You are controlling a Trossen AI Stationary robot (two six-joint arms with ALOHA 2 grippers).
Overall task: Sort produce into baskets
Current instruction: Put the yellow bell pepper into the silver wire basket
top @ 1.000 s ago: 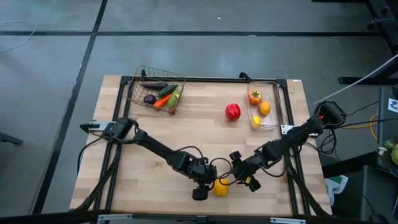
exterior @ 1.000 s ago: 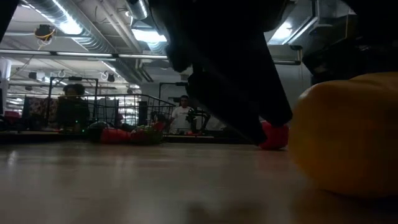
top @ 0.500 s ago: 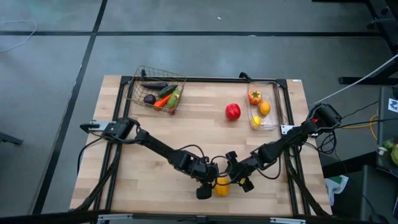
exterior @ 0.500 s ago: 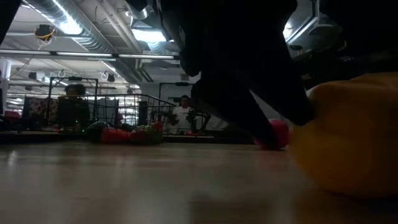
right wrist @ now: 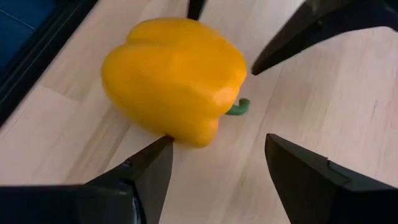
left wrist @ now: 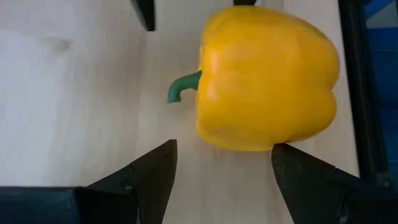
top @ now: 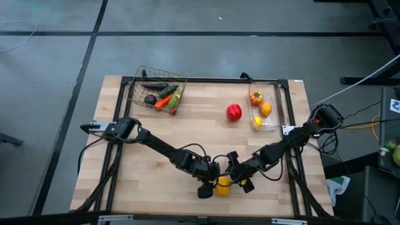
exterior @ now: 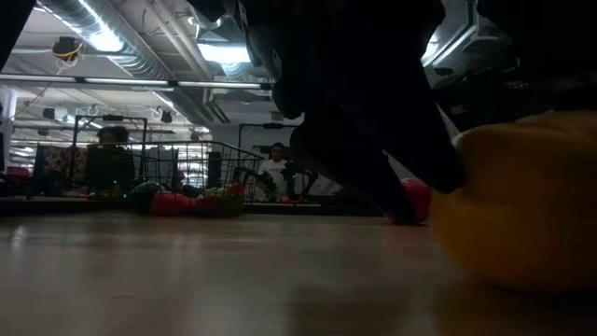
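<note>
Right end effector (top: 237,179) has edged closer to the yellow pepper (top: 222,186); left end effector (top: 211,184) too, both open, seemingly untouching, near the surface (top: 187,137) bottom edge.

A lab or workshop hall is shown: exposed ducts (exterior: 103,37) and strip lights (exterior: 140,82) are seen overhead beyond the arms, a grey concrete floor (top: 200,37) surrounds the wooden table (top: 150,125), and a person (exterior: 274,170) is seen far behind it.
</note>
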